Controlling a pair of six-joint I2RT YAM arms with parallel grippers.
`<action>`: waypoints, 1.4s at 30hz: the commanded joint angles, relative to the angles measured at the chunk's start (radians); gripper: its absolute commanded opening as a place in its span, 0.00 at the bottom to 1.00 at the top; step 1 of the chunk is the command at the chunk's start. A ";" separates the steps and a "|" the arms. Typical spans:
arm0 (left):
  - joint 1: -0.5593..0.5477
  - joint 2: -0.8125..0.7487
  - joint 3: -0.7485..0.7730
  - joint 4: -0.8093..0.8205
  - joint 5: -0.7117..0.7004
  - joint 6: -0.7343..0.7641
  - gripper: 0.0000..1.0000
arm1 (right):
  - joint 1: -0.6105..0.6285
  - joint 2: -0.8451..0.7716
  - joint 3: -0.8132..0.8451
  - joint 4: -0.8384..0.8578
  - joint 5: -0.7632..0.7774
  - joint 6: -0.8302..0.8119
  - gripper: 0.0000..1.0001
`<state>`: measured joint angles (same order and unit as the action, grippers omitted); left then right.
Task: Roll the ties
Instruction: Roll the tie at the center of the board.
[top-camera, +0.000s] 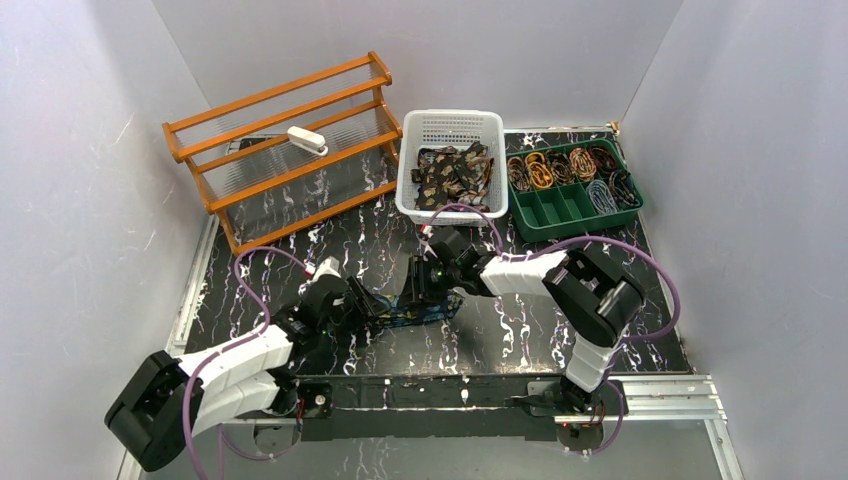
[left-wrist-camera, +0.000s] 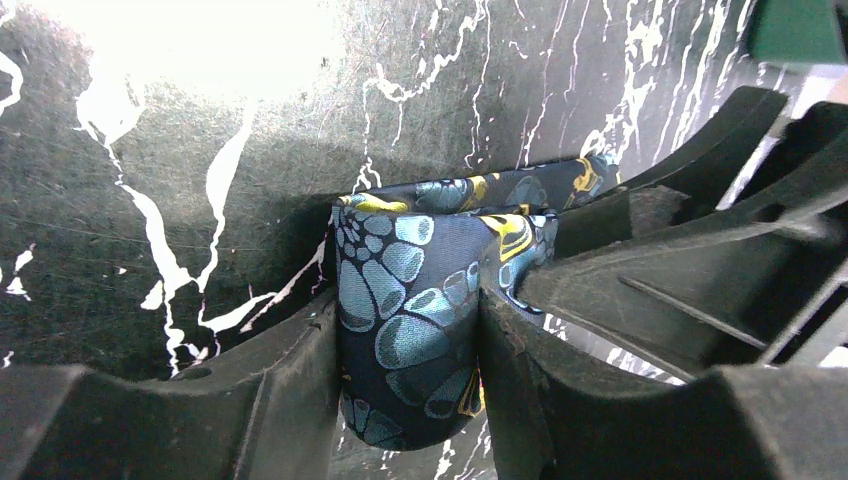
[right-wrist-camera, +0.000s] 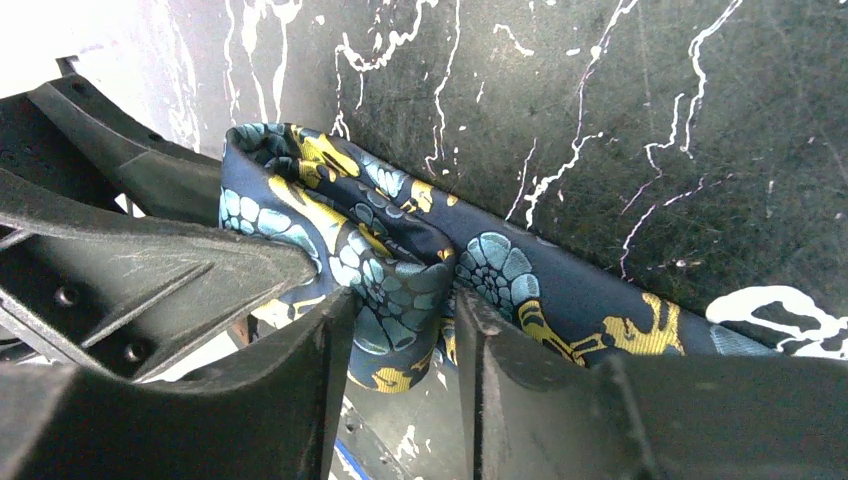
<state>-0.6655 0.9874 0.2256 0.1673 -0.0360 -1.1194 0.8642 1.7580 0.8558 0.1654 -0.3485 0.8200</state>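
Closest in, the left gripper (left-wrist-camera: 408, 335) and the right gripper (right-wrist-camera: 402, 335) each pinch a fold of one dark blue paisley tie (left-wrist-camera: 400, 255), side by side over the black marbled table (left-wrist-camera: 200, 180).

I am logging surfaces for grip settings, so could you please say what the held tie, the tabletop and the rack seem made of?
The tie: woven cloth, perhaps silk or polyester, faintly glossy; it folds softly between the fingers. The tabletop: dark matte sheet with white marble-like veins, probably printed; fine scratches show. The rack: orange-brown frame, likely varnished wood; its shelves look like clear slats.
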 joint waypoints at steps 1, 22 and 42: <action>-0.004 0.018 0.039 -0.206 -0.056 0.117 0.46 | 0.003 -0.065 0.065 -0.127 -0.001 -0.081 0.52; -0.006 -0.071 0.168 -0.393 -0.150 0.225 0.39 | 0.001 -0.169 0.013 -0.260 0.186 -0.173 0.56; -0.145 0.052 0.411 -0.681 -0.514 0.275 0.35 | 0.002 -0.180 -0.006 -0.242 0.179 -0.150 0.55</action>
<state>-0.7609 1.0050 0.5606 -0.4007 -0.3855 -0.8555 0.8642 1.6104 0.8543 -0.0803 -0.2020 0.6624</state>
